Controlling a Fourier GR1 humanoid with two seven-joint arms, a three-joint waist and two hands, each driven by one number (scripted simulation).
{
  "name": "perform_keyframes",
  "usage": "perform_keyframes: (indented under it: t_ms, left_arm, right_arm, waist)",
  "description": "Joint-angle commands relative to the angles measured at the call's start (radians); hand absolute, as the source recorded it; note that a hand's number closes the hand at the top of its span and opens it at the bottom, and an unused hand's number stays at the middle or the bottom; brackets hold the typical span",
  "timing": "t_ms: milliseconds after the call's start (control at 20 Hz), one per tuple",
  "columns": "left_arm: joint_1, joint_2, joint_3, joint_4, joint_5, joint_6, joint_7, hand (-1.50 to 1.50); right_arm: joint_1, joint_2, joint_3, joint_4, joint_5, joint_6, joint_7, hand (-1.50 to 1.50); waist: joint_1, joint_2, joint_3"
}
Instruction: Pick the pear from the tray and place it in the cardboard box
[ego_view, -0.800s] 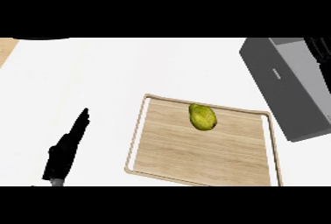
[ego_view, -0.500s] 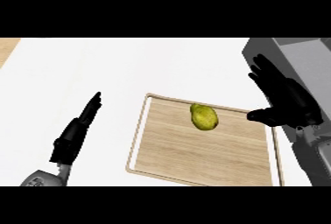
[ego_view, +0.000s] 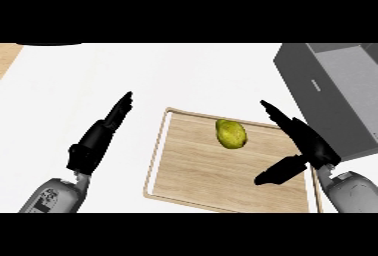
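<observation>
On tray (ego_view: 184, 175): pear (ego_view: 231, 133), no label; right robot hand (ego_view: 303, 145) spread beside; left robot hand (ego_view: 100, 137) straight.

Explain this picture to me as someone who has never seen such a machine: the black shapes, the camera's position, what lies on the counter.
The camera sits at a humanoid robot's head, looking steeply down at a white counter. The black shapes on grey forearms are its hands. The left hand rests open beside a pale wooden tray. The right hand is open over the tray's right side, holding nothing. A yellow-green pear lies on the tray, untouched. The grey box stands at the upper right.
</observation>
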Motion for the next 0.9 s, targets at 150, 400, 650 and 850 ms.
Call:
perform_keyframes:
  t_ms: [150,400,650,850]
  left_arm:
    - [-0.028,-0.014,0.033,0.027,-0.01,-0.042,0.0,0.0]
    - [-0.028,-0.038,0.014,-0.029,-0.025,-0.034,0.061,0.0]
    - [-0.024,-0.056,0.04,-0.012,-0.037,-0.047,0.047,0.0]
    - [-0.018,-0.078,0.042,-0.023,-0.063,-0.055,0.069,0.0]
  right_arm:
    - [-0.16,-0.151,-0.092,-0.026,-0.039,0.228,0.125,-1.5]
    - [-0.298,-0.202,-0.187,0.034,-0.294,0.465,0.294,-1.5]
    - [-0.397,-0.132,-0.179,0.169,-0.394,0.563,0.407,-1.5]
    - [-0.389,-0.088,-0.193,0.124,-0.469,0.538,0.55,-1.5]
  waist:
    - [0.007,0.0,-0.001]
    - [0.016,-0.001,-0.001]
    - [0.019,0.0,-0.001]
    - [0.007,-0.003,0.0]
